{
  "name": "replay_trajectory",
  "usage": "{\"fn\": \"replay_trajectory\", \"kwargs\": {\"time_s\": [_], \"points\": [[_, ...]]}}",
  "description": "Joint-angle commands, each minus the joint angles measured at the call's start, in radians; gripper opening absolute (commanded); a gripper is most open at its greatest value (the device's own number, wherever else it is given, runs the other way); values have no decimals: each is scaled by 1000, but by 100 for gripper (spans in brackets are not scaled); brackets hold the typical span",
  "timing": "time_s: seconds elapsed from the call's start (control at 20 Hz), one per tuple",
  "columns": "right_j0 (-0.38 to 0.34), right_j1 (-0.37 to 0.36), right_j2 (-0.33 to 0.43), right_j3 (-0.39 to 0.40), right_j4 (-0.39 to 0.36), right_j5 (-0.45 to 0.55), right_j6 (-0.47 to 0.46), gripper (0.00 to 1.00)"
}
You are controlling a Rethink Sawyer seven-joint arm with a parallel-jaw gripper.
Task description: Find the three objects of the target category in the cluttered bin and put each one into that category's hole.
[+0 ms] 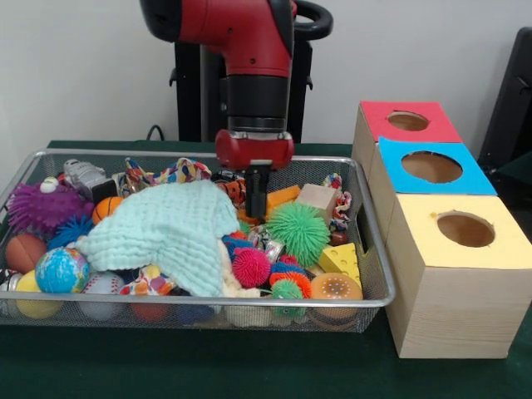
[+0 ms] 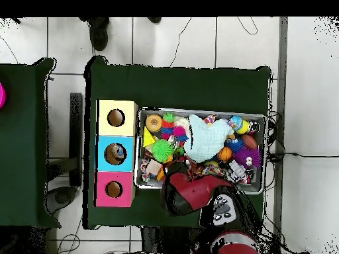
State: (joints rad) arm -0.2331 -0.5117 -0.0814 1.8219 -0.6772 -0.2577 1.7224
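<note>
- While the red arm reaches down into the wire basket (image 1: 376, 274), the pincer (image 1: 257, 204) hangs low among the toys at the basket's far side; its dark fingers look close together, but whether they grip anything cannot be told.
- Just beside the pincer lies an orange block (image 1: 283, 197), with a plain wooden block (image 1: 317, 199) next to that.
- Below the pincer in the front view sits a green spiky ball (image 1: 298, 233), and nearer the basket's front rim a pink spiky ball (image 1: 250, 267).
- Spread over the middle of the basket is a mint-green cloth (image 1: 165, 234).
- Toward the basket's end farthest from the boxes are a purple fuzzy ball (image 1: 43, 207), a globe ball (image 1: 61, 270) and a baseball (image 1: 103, 285).
- A yellow cheese wedge (image 1: 341, 260) and a burger toy (image 1: 335, 288) lie in the basket's corner nearest the boxes.
- Just beside the basket on the green worktop (image 1: 249, 366) stand three wooden boxes in a row, each with a round hole on top: yellow box (image 1: 499, 237), blue box (image 1: 465, 179), red box (image 1: 440, 125).
</note>
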Motion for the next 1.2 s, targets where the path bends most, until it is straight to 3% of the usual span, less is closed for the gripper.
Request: {"fn": "replay_trajectory", "kwargs": {"time_s": [0.05, 0.3, 0.55, 0.7, 0.95, 1.2], "points": [[21, 28, 65, 106, 126, -79, 255, 0], [31, 33, 49, 102, 156, -81, 218, 0], [-31, 13, 83, 106, 117, -65, 194, 0], [-94, 1, 124, 96, 62, -83, 181, 0], [-198, 39, 189, 12, -36, -156, 153, 0], [-282, 23, 252, -62, -160, -131, 113, 0]]}}
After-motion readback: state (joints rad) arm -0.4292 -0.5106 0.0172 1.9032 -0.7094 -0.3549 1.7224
